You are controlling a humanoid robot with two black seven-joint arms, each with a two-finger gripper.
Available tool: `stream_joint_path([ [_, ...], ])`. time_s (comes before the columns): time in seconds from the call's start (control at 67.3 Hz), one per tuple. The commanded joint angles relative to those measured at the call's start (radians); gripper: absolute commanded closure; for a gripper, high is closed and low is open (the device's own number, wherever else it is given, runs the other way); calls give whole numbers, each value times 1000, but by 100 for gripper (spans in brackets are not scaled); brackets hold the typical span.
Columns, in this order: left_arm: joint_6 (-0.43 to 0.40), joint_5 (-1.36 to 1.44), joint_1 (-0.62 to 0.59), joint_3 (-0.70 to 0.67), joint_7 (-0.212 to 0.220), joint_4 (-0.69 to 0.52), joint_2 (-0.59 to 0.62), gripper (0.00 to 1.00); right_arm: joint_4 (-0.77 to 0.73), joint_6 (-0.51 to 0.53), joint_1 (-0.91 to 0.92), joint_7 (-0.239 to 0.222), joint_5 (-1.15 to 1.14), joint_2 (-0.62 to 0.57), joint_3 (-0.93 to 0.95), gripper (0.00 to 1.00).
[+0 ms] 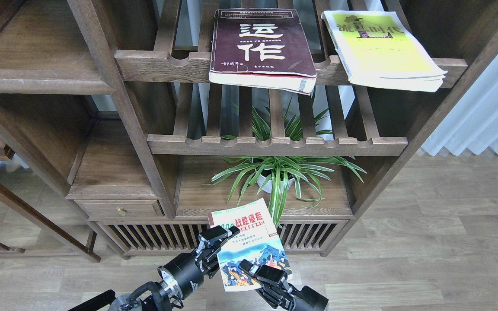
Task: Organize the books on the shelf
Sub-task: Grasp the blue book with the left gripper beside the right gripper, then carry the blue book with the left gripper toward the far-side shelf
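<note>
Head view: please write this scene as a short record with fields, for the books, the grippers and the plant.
maroon book: lies flat on the upper slatted rack, front edge over the rail
yellow-green book: lies flat on the same rack, to the right, corner sticking out
small book: held in the air in front of the cabinet, tilted
left gripper: on the small book's left edge
right gripper: on the book's lower part
plant: in a white pot on the lower board, behind the small book
</note>
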Motion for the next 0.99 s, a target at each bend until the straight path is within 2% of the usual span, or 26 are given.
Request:
stream_joint_path([
  [0.0,0,-4,-2,6,4,0,-1,97,-5,0,2,-2,-1,0,-4,93],
  [0.045,0,-4,-3,6,4,0,-1,97,-7,0,2,-2,-1,0,-4,86],
  [0.059,0,-4,-5,6,4,-2,-1,97,-7,0,2,-2,-1,0,-4,79],
  [0.089,0,-5,-5,6,4,-2,-1,98,-8,0,3,-2,-1,0,-6,73],
  [0.104,0,-4,-5,7,6,-5,-1,98,-8,0,6,-2,-1,0,-6,63],
  [0.134,0,-5,-5,6,7,-5,-1,98,-8,0,6,-2,-1,0,-7,56],
  [0.148,0,-5,-5,6,9,-7,-1,98,-8,0,8,-2,-1,0,-9,47],
  [0.252,0,-5,-6,4,13,-13,-1,98,-8,0,16,-2,-2,0,-12,21],
  [0.356,0,-5,-6,3,13,-13,-1,98,-8,0,31,-2,-1,0,-30,5],
  [0.416,0,-4,-6,1,18,-11,-1,98,-12,0,43,-2,5,0,-30,1],
  [0.505,0,-4,-6,3,29,-8,-1,98,-19,0,48,-2,10,0,-26,1],
  [0.653,0,-4,-5,4,64,-13,137,98,-93,0,95,-2,13,0,-20,1],
  [0.832,0,2,-2,3,78,-51,300,98,-185,0,148,37,15,0,-20,0],
  [0.98,0,4,0,-2,148,-69,427,98,-217,0,167,45,15,0,-24,0],
])
